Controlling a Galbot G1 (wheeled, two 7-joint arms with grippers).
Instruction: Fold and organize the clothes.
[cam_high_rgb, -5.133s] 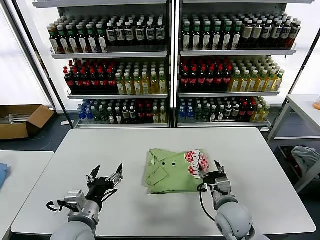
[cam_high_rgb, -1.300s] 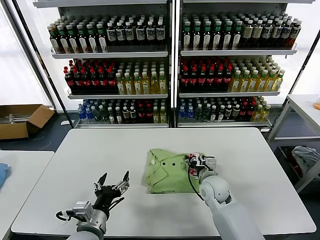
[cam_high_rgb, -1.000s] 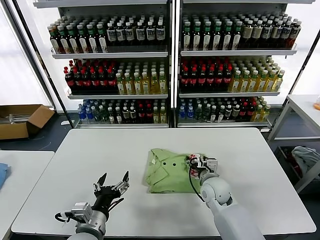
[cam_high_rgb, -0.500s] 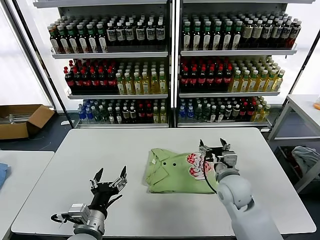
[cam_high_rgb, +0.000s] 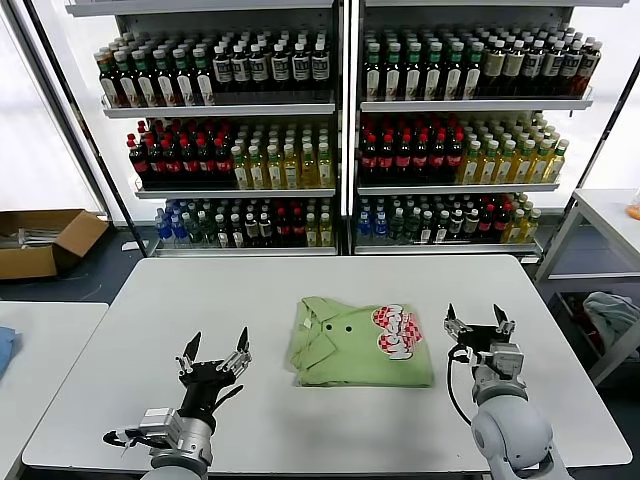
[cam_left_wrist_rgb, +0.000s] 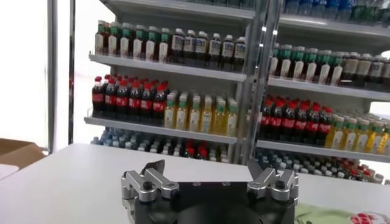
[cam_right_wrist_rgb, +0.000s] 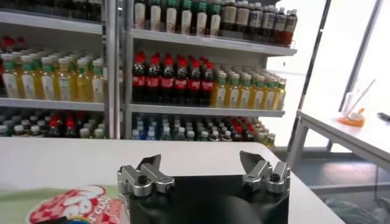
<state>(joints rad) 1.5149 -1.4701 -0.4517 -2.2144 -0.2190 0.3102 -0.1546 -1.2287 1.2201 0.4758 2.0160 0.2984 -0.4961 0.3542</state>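
Observation:
A light yellow-green shirt (cam_high_rgb: 350, 343) lies folded into a rectangle at the middle of the white table (cam_high_rgb: 300, 285), collar and small buttons to the left, red-and-white chest print (cam_high_rgb: 396, 330) up. Its print also shows in the right wrist view (cam_right_wrist_rgb: 73, 206), and an edge of the shirt shows in the left wrist view (cam_left_wrist_rgb: 329, 213). My right gripper (cam_high_rgb: 478, 322) is open and empty, raised just right of the shirt, apart from it. My left gripper (cam_high_rgb: 213, 350) is open and empty over the front left of the table, well left of the shirt.
Shelves of bottles (cam_high_rgb: 340, 130) stand behind the table. A cardboard box (cam_high_rgb: 40, 240) lies on the floor at far left. A second white table (cam_high_rgb: 615, 215) stands at right, with cloth (cam_high_rgb: 610, 315) beneath it. Another table edge (cam_high_rgb: 30, 340) is at left.
My right gripper left the shirt's right side, where it was raised over the back corner, and drew back right and toward me, open. The shirt now lies flat with print exposed. Left gripper barely shifted.

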